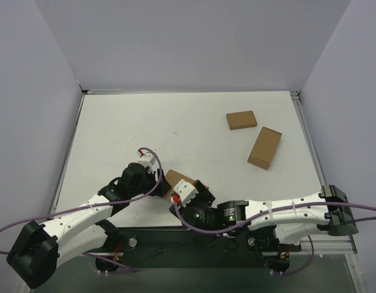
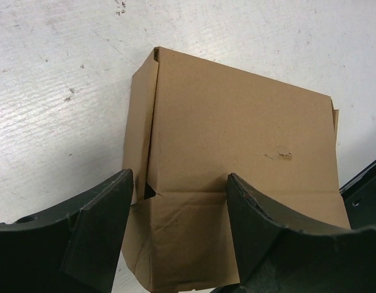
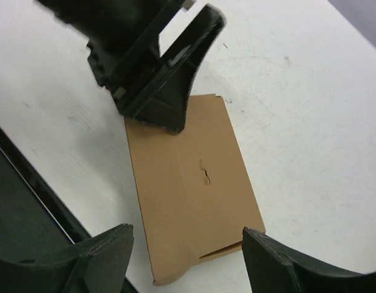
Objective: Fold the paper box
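Observation:
The paper box (image 1: 177, 179) is a mostly folded brown cardboard box with raised sides, lying near the table's front edge, mostly hidden between my two grippers. In the left wrist view the box (image 2: 237, 134) has a creased flap at its near end. My left gripper (image 2: 179, 210) is open and straddles that flap. In the right wrist view the box (image 3: 188, 177) shows a small tear. My right gripper (image 3: 188, 259) is open over its near end and empty. The left gripper's fingertips (image 3: 169, 116) rest at the box's far end. In the top view the left gripper (image 1: 162, 180) and right gripper (image 1: 189, 188) flank the box.
Two smaller ready-made brown boxes (image 1: 241, 119) (image 1: 265, 148) lie at the back right of the white table (image 1: 145, 128). A black rail (image 1: 176, 235) runs along the table's front edge, close behind the grippers. Grey walls enclose the table on three sides.

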Tool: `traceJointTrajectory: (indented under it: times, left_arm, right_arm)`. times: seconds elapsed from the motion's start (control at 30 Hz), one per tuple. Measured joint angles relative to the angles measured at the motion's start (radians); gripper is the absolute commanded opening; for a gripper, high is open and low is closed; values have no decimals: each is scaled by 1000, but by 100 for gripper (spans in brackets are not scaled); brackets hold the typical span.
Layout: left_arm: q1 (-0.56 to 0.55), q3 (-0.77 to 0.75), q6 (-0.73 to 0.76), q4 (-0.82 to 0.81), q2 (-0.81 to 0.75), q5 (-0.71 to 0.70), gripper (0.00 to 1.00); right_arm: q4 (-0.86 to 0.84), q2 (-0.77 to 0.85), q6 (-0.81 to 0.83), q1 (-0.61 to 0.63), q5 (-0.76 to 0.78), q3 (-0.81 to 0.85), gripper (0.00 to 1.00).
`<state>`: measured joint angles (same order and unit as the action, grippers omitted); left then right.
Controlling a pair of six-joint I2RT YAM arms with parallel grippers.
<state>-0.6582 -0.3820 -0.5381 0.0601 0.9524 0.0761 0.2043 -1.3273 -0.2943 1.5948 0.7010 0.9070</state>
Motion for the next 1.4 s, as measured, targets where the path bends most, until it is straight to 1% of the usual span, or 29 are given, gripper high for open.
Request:
traceJointTrajectory:
  times: [0.03,0.1,0.23,0.3,0.4,0.53,0.6,0.67,0.8,0.97,1.1,1.33,1.4]
  left_arm:
    - [0,2,1,-4,0,-1,74]
    - [0,5,2,-10,0,-3,75]
    - [0,6,4,-12,-3,-9,75]
    - [-1,6,5,-12,-3,-12,74]
    - [-1,7,6,-21,-4,-15,72]
    - [-1,17,9,-42,-4,-15,69]
    - [-1,25,10,-60,-4,-14,69]
    - [-1,33,11,-73,-1,-11,73]
    - [-1,38,21,-72,4,-17,78]
    - [0,38,27,-62,-42,-43,79]
    - [6,37,27,-66,-81,-48,77]
    - [38,38,24,-76,-81,-84,70]
    - [43,41,22,-92,-72,-98,70]
  right_arm:
    - [4,25,-31,-20,-24,0,68]
    - [6,75,-105,-98,-97,-5,66]
    - [-19,152,-255,-304,-233,-94,65]
    - [-25,161,-311,-364,-293,-143,64]
    - [-43,161,-378,-420,-389,-211,65]
    - [-107,161,-442,-457,-494,-290,66]
    - [-141,159,-470,-468,-535,-320,64]
    - [-174,150,-493,-474,-555,-335,60]
    - [-221,131,-540,-481,-547,-371,58]
    - [-247,131,-573,-482,-513,-389,57]
    - [-248,131,-578,-482,-488,-389,57]
    - [-251,123,-586,-482,-469,-389,57]
    - [-251,122,-587,-482,-469,-389,57]
